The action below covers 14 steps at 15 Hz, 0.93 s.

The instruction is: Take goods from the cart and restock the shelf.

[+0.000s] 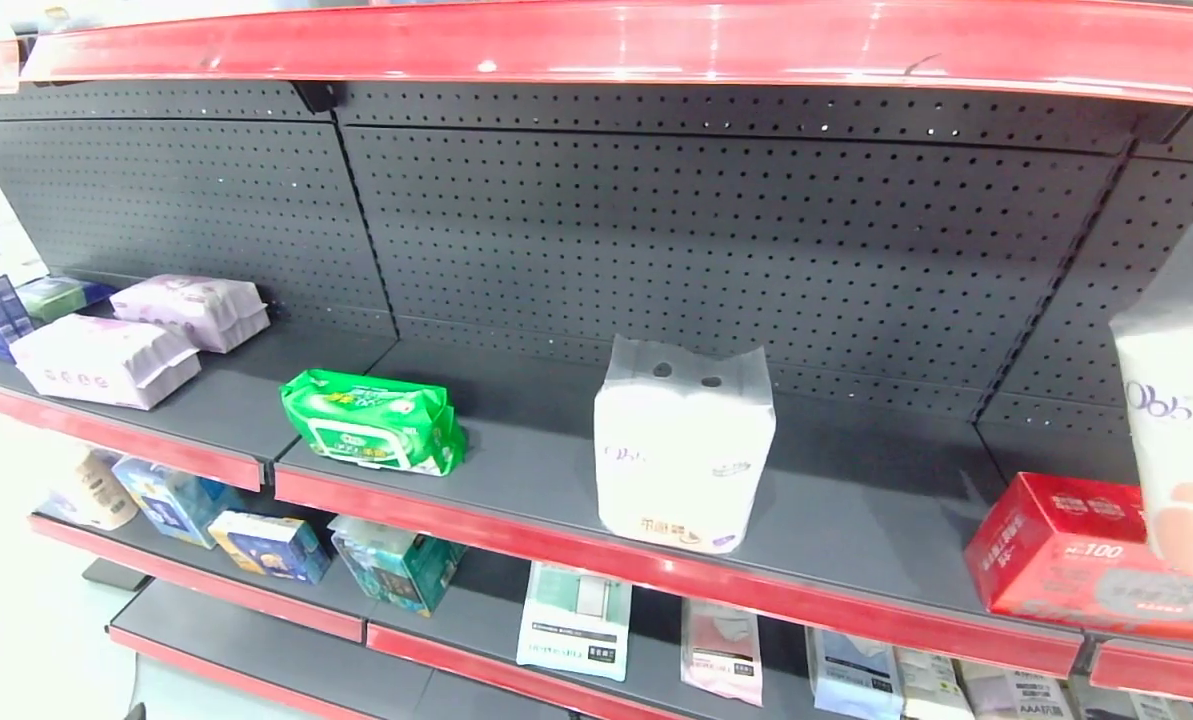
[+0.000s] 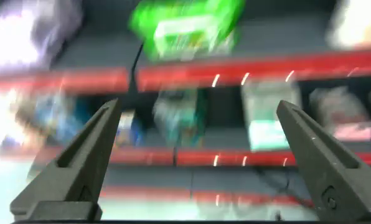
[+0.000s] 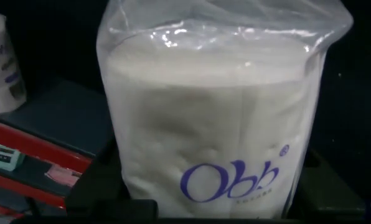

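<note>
Right gripper (image 3: pixel 213 202) was clamped on white plastic-wrapped tissue pack (image 3: pixel 216 124), near red cardboard box (image 1: pixel 1056 540) at right; box could be knocked down. Left gripper (image 2: pixel 198 155) was spread apart.

Dark red-edged shelf (image 1: pixel 516 470), lilac packs (image 1: pixel 106 360), green wipes pack (image 1: pixel 371 420), upright white tissue pack (image 1: pixel 681 460), red box (image 1: pixel 1066 545)

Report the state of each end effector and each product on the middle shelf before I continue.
Left end effector: open, empty.
Right end effector: shut on the held tissue pack.
Held tissue pack: upright, gripped, not yet set down.
Standing tissue pack: upright on the shelf, sealed.
Green wipes pack: lying flat, flap closed.
Red box: lying flat at the front edge, closed.
</note>
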### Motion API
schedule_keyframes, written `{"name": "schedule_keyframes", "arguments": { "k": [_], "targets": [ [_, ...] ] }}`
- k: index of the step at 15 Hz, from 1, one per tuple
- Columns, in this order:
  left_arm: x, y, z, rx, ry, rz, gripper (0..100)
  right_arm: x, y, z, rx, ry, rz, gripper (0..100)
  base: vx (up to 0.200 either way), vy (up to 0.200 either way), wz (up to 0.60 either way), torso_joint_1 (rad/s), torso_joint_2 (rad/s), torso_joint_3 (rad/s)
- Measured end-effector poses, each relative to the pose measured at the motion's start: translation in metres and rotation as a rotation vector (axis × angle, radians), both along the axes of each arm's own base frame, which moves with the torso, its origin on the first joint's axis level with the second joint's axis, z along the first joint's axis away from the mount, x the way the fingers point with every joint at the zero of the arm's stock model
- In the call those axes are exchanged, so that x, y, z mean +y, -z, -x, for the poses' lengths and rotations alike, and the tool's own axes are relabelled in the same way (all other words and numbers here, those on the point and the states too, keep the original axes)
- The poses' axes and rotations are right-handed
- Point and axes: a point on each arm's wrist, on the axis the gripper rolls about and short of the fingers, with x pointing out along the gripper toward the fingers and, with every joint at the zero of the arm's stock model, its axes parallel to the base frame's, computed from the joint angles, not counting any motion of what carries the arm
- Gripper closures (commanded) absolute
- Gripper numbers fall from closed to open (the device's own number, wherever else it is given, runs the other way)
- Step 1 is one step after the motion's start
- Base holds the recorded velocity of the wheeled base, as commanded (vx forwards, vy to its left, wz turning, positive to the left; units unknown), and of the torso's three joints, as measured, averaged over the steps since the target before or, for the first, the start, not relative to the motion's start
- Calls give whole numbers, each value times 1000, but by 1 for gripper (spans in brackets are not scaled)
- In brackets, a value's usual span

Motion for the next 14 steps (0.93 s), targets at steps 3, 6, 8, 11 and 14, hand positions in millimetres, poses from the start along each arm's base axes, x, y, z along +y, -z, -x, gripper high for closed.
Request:
{"name": "schedule_keyframes", "arguments": {
  "k": [3, 6, 8, 11, 14],
  "targets": [
    [0, 7, 7, 27, -80, 113, 0, 3, -7, -24, -15, -63, -23, 100, 0, 0, 0, 0, 0, 0],
    [0, 21, 19, 57, -139, 205, 0, 4, -1, -43, 39, -77, -64, 100, 0, 0, 0, 0, 0, 0],
    [0, 22, 24, 26, -159, 212, 0, 5, 2, -48, 62, -77, -70, 100, 0, 0, 0, 0, 0, 0],
    [0, 24, 31, -50, -212, 146, 0, 5, 3, -50, 75, -80, -70, 100, 0, 0, 0, 0, 0, 0],
    [-1, 29, 34, -74, -289, 151, 0, 5, 4, -53, 81, -83, -71, 100, 0, 0, 0, 0, 0, 0]
  ]
}}
